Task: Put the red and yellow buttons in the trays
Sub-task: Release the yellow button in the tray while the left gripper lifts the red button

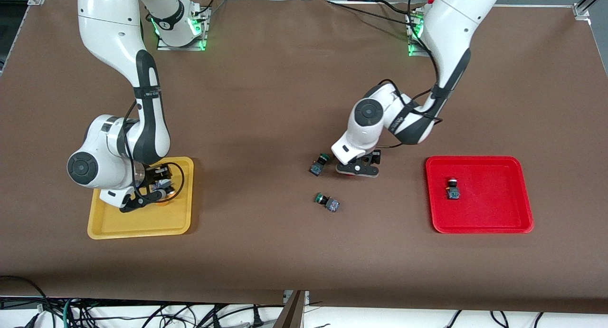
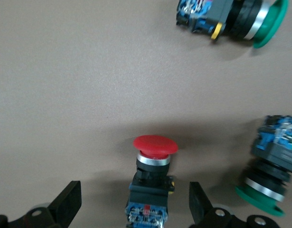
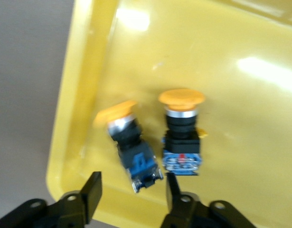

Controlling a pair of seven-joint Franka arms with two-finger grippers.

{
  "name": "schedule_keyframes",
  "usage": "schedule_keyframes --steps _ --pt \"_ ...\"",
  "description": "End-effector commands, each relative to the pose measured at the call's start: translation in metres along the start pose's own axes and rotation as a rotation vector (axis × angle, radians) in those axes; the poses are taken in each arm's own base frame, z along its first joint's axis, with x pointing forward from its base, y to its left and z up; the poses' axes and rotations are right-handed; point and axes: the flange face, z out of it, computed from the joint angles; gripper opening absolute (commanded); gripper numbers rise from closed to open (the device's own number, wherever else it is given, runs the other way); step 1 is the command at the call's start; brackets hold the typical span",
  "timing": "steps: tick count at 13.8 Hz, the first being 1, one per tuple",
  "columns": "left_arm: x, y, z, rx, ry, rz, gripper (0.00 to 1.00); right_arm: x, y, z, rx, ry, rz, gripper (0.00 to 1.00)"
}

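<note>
My left gripper is low over the table between the trays, open, its fingers on either side of a red button that lies on the table. The front view hides that button under the gripper. A second red button lies in the red tray. My right gripper is open just over the yellow tray. In the right wrist view two yellow buttons, one tilted and one straight, lie in the tray just ahead of the fingers; nothing is between them.
Two green-capped buttons lie on the table beside my left gripper, one toward the right arm's end, the other nearer the front camera. Both also show in the left wrist view, one and the other.
</note>
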Motion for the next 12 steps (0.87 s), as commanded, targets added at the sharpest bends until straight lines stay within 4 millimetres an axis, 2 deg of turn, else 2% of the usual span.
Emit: schedule_keyframes --steps 1,2,4,6,7,8,9,11,12 --pt "0.004 0.002 -0.002 0.019 0.031 -0.022 1.0 0.003 -0.02 -0.021 0.058 0.024 0.049 1.0" --pt "0.003 0.002 -0.001 0.018 0.029 -0.036 1.0 0.005 -0.028 -0.034 0.062 0.044 0.083 1.0" --pt "-0.007 0.017 0.007 0.021 0.018 -0.067 1.0 0.012 -0.056 -0.067 0.058 0.091 0.131 1.0" --pt "-0.008 0.018 0.012 0.025 0.015 -0.061 1.0 0.021 -0.061 -0.111 -0.001 0.15 0.111 1.0" --pt "-0.008 0.019 0.011 0.024 0.017 -0.059 0.76 0.023 -0.065 -0.133 -0.056 0.168 0.07 1.0" --pt "-0.009 0.023 0.009 0.021 0.019 -0.06 0.44 0.021 -0.077 -0.151 -0.069 0.177 0.051 1.0" --pt "-0.01 0.023 0.01 0.024 0.017 -0.059 0.33 0.018 -0.092 -0.16 -0.054 0.169 0.046 1.0" --pt "-0.008 0.021 0.008 0.021 0.016 -0.068 0.14 0.003 -0.097 -0.187 -0.016 0.17 0.116 1.0" --pt "-0.005 0.018 0.004 0.021 0.02 -0.076 0.11 -0.003 -0.098 -0.195 0.001 0.156 0.12 1.0"
